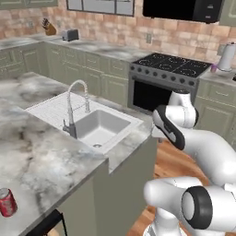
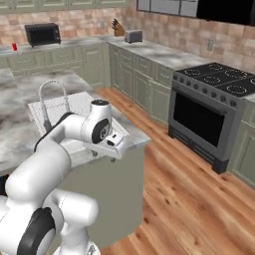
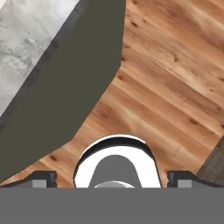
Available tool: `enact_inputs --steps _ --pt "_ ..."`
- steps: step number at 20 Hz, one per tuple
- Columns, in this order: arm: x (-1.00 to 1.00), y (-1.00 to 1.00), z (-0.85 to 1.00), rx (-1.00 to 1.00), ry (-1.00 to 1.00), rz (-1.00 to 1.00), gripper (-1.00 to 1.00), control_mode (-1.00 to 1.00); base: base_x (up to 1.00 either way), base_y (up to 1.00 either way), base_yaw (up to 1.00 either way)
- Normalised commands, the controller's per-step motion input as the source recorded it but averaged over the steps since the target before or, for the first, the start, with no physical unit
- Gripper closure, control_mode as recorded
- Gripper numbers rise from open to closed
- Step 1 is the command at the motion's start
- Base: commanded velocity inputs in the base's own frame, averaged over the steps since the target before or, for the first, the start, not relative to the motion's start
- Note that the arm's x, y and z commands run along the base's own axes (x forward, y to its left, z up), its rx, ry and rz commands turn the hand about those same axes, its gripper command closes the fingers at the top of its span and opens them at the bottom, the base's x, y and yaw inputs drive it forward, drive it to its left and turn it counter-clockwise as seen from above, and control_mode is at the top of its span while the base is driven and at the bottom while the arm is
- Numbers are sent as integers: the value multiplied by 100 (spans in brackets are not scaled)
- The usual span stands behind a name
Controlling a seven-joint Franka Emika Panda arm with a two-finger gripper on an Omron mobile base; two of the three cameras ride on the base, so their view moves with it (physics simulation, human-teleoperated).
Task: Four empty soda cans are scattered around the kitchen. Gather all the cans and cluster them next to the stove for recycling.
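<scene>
While parked by the island with nothing gathered yet, best to start on the nearest can: red can [image 1: 7,202] at lower left of the left base view, upright on the tabletop [image 1: 37,156]. Tool [image 3: 112,179] spread wide, empty, aimed at floor. Swing across, come in level, clamp mid-body. Stove [image 1: 170,69] upper right; purplish can [image 1: 213,67] already beside it.

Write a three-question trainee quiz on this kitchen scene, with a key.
1. True or false: a red can lies on the island counter.
2. The hand's fingers stand: A) open B) shut on a can.
3. What sits on the far counter by the knife block?
Key: 1 true. 2 A. 3 the toaster.
</scene>
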Motion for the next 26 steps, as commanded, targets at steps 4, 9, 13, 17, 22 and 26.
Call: enact_inputs --steps 4,9,13,17,22,26 --pt "0 0 0 0 0 0 -100 100 -30 71 -20" --pt "0 0 0 0 0 0 -100 100 -52 63 -21" --pt "0 0 0 0 0 0 -100 100 -32 77 -17" --pt "0 0 0 0 0 0 -100 100 -25 74 -19" --pt "0 0 0 0 0 0 -100 100 -4 84 -17" --pt "0 0 0 0 0 0 -100 100 0 79 -17"
